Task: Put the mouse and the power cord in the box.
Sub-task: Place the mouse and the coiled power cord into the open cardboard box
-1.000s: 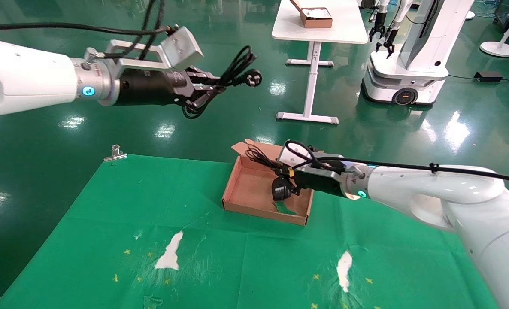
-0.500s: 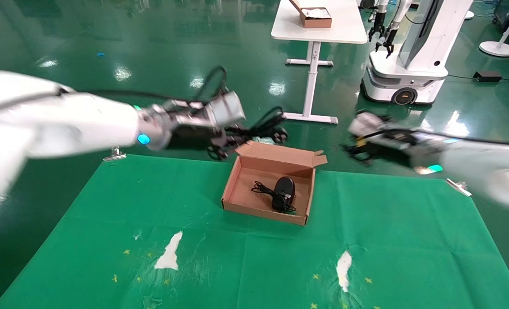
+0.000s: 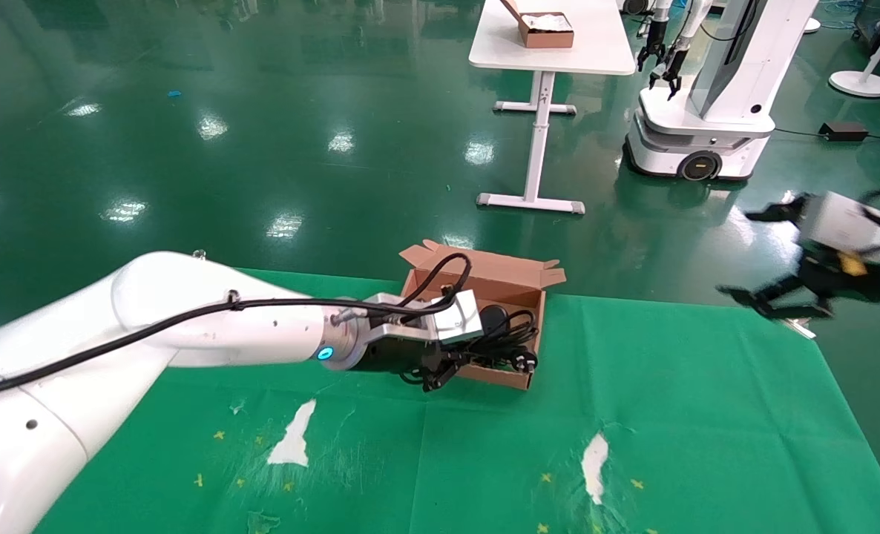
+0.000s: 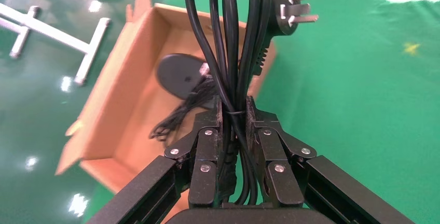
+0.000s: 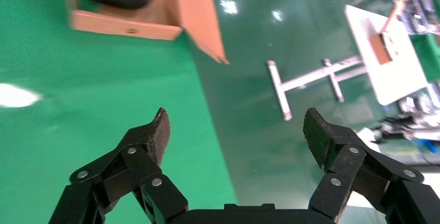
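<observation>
Left gripper (image 4: 232,125): our left arm reaches in low over the green cloth (image 3: 633,415) to the near edge of the box (image 3: 536,280). Its fingers (image 4: 206,146) are clamped on the power cord, pinching the bundle at its tie.

Power cord (image 4: 231,53): we hold it as a long loop that runs forward from the jaws. In the head view it lies across the near wall of the box, partly over the floor inside. Its plug (image 4: 290,9) sticks out past the near right corner, over the cloth and not inside. Whether the loop already rests on the box we cannot tell.

Box: open, lid flap standing up at the far side, sitting on the cloth about mid-table.

Mouse (image 4: 180,71): lying on the box floor toward the far side, its thin cable (image 4: 179,112) bunched beside it, also inside. The cord loop passes just over or beside it.

Right gripper (image 5: 236,136): well off to the right, beyond the edge of the cloth and above the shiny floor. Its jaws are spread wide and hold nothing.

Done, in our judgement: the mouse half of the job, since it sits in the box with no gripper on it.

Left to do, in our judgement: get the plug end inside the walls, let go of the cord, and draw the left arm clear.
</observation>
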Action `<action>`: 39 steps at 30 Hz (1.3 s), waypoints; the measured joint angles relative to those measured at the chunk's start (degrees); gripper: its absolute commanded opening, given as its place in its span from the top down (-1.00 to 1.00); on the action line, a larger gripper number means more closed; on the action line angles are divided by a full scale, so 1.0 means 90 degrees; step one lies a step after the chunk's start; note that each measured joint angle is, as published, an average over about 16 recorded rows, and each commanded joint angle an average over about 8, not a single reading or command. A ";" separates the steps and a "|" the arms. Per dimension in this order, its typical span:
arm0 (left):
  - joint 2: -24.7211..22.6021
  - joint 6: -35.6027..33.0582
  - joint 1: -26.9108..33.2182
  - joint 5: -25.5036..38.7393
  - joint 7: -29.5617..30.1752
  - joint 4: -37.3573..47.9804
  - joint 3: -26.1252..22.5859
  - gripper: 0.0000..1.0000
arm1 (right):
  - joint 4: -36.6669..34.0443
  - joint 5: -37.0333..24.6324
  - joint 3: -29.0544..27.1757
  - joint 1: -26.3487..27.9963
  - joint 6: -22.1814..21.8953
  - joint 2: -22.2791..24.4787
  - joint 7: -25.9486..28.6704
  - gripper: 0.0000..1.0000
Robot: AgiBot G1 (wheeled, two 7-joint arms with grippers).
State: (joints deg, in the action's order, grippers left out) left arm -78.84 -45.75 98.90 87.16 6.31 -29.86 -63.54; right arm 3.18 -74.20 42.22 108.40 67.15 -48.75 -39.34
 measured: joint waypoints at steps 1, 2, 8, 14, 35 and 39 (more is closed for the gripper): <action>-0.0002 0.0075 0.0026 0.0050 0.0153 -0.0078 -0.0142 1.00 | -0.0004 -0.0033 0.0024 0.0041 0.0129 0.0065 0.0009 -1.00; -0.0005 0.0164 0.0058 0.0105 0.0306 -0.0153 -0.0284 1.00 | -0.0010 -0.0064 0.0047 0.0079 0.0246 0.0121 0.0018 -1.00; -0.0019 0.0853 0.0274 0.0464 0.1042 -0.0551 -0.1017 1.00 | -0.0064 -0.0182 0.0130 0.0216 0.0560 0.0276 0.0060 -1.00; -0.0028 0.1465 0.0448 0.0784 0.1397 -0.0846 -0.1512 -0.25 | -0.0099 -0.0204 0.0145 0.0253 0.0624 0.0293 0.0055 -1.00; 0.0047 0.1501 0.0422 0.0785 0.1441 -0.0938 -0.1496 -1.00 | -0.0057 -0.0176 0.0123 0.0213 0.0601 0.0285 0.0087 -1.00; 0.0194 0.1301 0.0278 0.0597 0.1411 -0.1047 -0.1277 -1.00 | 0.0127 -0.0087 0.0051 0.0085 0.0628 0.0311 0.0215 -1.00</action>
State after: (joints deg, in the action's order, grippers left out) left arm -77.09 -34.04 101.41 92.53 19.01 -39.28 -75.03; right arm 4.33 -74.98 42.68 109.16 72.80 -45.95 -37.40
